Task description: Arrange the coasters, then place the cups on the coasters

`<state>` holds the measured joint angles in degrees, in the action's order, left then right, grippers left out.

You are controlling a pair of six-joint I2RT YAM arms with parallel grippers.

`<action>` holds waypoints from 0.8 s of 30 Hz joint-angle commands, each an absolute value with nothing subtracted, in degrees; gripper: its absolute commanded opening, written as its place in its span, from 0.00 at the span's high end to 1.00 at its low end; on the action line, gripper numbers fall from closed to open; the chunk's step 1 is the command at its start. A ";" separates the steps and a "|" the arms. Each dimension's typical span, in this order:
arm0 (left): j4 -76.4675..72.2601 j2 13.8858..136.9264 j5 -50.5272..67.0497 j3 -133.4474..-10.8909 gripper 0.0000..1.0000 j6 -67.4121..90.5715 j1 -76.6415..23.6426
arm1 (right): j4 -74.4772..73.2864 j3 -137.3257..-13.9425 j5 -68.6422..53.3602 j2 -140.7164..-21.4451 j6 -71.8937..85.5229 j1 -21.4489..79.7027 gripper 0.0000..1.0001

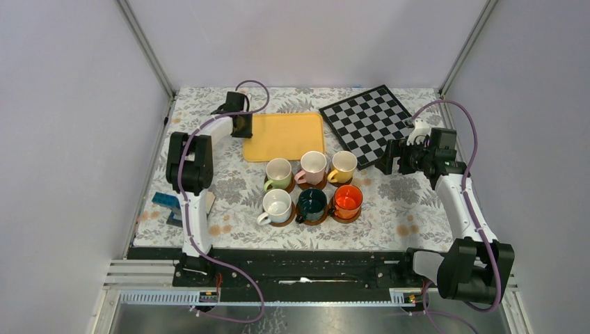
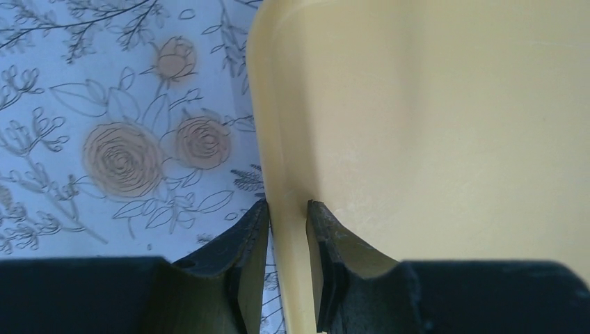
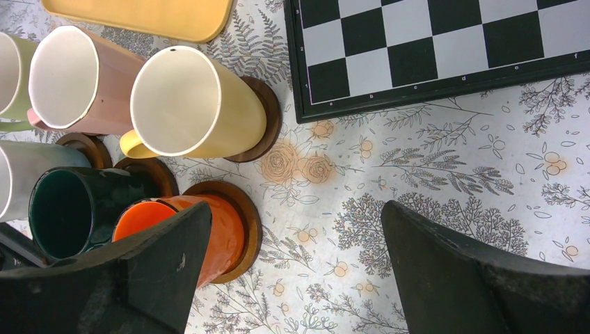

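All six small glazed handled cups (image 1: 312, 203) sit one each on the round brown wooden coasters (image 3: 268, 118), in two rows of three. Placement looks done to me.

The block is just left of the right hand (image 3: 296, 209). The orange cup (image 3: 226, 235) is next to its left finger and the yellow cup (image 3: 191, 104) is one row further out. From the left hand (image 2: 288, 211) the block is well off to the right and back toward the arm bases.

Handling, my read:
- Cups are rigid, empty and light, with a slick glaze, and they'd chip on a knock.
- They're tall relative to the coaster, so a push near the lip tips them.
- Handles face away from the right hand. If one needs a nudge, pinch the wall with one finger inside the rim and one outside, on the side opposite the handle.
- Coasters are thin, stiff and flat to the cloth, so they're hard to pinch. Sliding them is easier than lifting.

The left hand is closed on the left rim of the flat yellow rectangular plastic tray (image 2: 431, 104), with one finger inside the lip and one outside.

The right hand has its jaws wide apart with nothing between them. It hovers over the floral-cloth desk (image 1: 407, 209), with the black-and-white chessboard (image 3: 431, 42) just beyond it.
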<state>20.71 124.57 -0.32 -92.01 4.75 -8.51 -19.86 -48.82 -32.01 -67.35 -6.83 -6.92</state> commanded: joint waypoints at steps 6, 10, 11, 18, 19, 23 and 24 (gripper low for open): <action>21.05 128.16 4.63 -94.85 0.72 8.68 -12.15 | -18.86 -48.62 -31.30 -66.32 -7.60 -7.12 0.02; 21.07 128.90 6.10 -95.55 0.72 8.93 -13.25 | -18.76 -48.61 -31.31 -66.34 -7.56 -7.12 0.02; 21.09 128.94 6.11 -95.68 0.73 8.82 -13.53 | -18.82 -48.57 -31.29 -66.36 -7.60 -7.12 0.02; 20.71 129.59 6.22 -97.09 0.74 7.08 -15.12 | -18.74 -48.57 -31.36 -66.40 -7.56 -7.12 0.02; 20.45 129.68 6.39 -97.12 0.74 6.63 -15.39 | -18.79 -48.58 -31.32 -66.41 -7.59 -7.12 0.02; 19.66 130.22 6.21 -97.86 0.74 5.72 -16.11 | -18.72 -48.55 -31.25 -66.34 -7.57 -7.12 0.02; 19.68 130.39 6.24 -98.10 0.74 5.45 -16.31 | -18.83 -48.53 -31.23 -66.28 -7.58 -7.12 0.02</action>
<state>19.49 127.81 2.74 -96.20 6.68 -14.33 -19.86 -48.56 -31.99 -67.35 -6.83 -6.92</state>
